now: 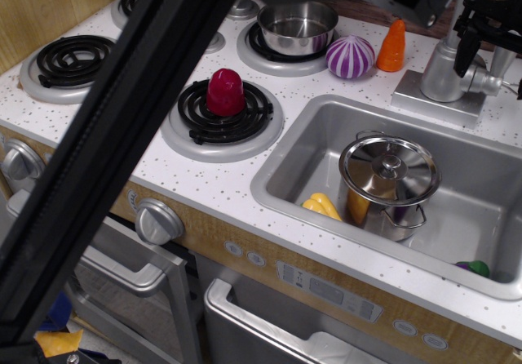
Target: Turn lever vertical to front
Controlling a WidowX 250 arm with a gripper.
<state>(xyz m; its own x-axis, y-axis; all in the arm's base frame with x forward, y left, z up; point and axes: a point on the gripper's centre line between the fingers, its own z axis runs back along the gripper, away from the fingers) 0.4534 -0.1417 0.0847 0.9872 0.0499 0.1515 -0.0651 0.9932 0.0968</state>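
Silver lever sticks out sideways from faucet column behind the sink; my gripper sits right above it, jaw state unclear; next I hook and swing it frontward

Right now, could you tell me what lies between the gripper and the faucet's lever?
Nothing lies between them. In observation.image, the black gripper hangs directly at the lever, which projects from the faucet column; whether they touch cannot be told.
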